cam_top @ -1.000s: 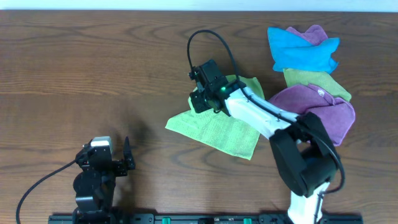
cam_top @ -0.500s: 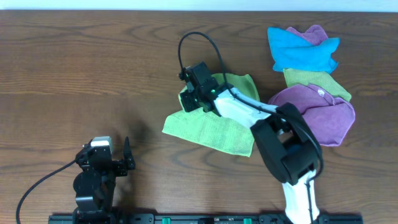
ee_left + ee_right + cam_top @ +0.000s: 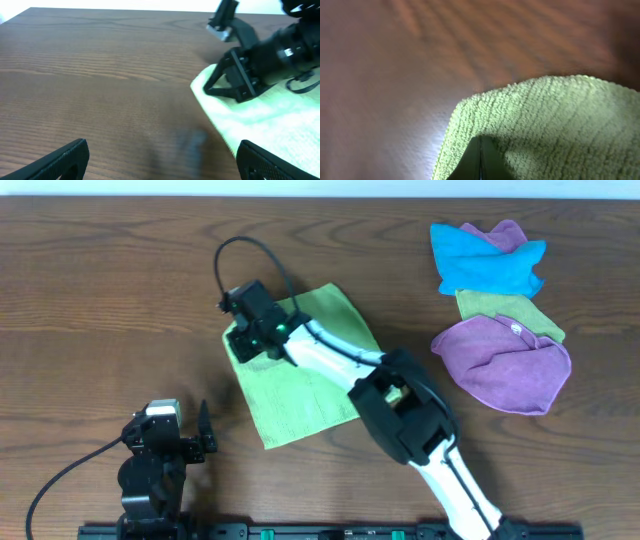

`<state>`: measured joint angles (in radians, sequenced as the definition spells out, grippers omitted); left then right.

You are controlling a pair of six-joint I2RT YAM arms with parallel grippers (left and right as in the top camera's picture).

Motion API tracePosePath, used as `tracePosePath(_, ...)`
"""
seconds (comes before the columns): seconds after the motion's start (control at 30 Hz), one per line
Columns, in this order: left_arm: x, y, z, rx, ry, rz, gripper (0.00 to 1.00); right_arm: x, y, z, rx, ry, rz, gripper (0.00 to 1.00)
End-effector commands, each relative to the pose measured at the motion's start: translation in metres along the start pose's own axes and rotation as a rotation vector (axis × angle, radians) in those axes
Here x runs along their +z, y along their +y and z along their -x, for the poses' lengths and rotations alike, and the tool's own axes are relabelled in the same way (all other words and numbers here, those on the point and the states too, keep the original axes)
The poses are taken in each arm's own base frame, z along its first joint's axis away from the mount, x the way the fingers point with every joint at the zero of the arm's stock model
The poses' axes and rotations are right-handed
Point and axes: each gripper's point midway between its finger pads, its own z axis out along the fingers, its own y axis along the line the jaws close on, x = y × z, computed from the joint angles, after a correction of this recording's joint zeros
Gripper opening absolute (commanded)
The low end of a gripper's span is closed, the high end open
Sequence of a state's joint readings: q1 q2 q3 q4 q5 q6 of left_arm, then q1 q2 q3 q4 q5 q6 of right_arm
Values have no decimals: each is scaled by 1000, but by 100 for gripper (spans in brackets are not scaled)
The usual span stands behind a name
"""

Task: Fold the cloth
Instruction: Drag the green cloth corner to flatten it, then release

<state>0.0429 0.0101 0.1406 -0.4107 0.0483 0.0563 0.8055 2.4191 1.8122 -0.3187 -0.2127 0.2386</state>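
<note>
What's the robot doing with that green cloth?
It's working on folding it. The right arm reaches across the table with its jaws shut on the far left corner of the bright green cloth, which lies mostly spread out flat with no fold in it yet. The left arm sits near the front edge, jaws wide open and holding nothing. A blue cloth, a duller green cloth and a purple cloth lie off to the side.
</note>
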Motion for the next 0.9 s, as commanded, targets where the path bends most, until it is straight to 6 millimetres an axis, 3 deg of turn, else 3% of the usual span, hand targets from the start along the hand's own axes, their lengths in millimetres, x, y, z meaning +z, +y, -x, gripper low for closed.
tracePosePath(0.0, 3, 0, -8, 2, 18, 3, 95, 4, 7, 8, 9, -6, 9, 1)
tracePosePath(0.07, 3, 0, -8, 2, 18, 3, 95, -7, 11, 25, 9, -20, 10, 1)
tracePosePath(0.1, 3, 0, -8, 2, 18, 3, 95, -13, 14, 34, 5, -25, 11, 9)
tracePosePath(0.17, 3, 0, -8, 2, 18, 3, 95, -29, 21, 52, -27, -35, 11, 33)
tracePosePath(0.27, 3, 0, -8, 2, 18, 3, 95, -63, 32, 76, -83, -27, 6, 54)
tracePosePath(0.33, 3, 0, -8, 2, 18, 3, 95, -97, 41, 89, -140, -13, -9, 55)
tracePosePath(0.43, 3, 0, -8, 2, 18, 3, 95, -147, 37, 99, -148, -3, -110, 56)
tracePosePath(0.57, 3, 0, -8, 2, 18, 3, 95, -213, 22, 90, -155, 50, -266, 54)
tracePosePath(0.7, 3, 0, -8, 2, 17, 2, 95, -274, 13, 61, -123, 142, -328, 58)
tracePosePath(0.87, 3, -8, -8, -23, 18, -44, 95, -319, 10, 36, -69, 206, -351, 61)
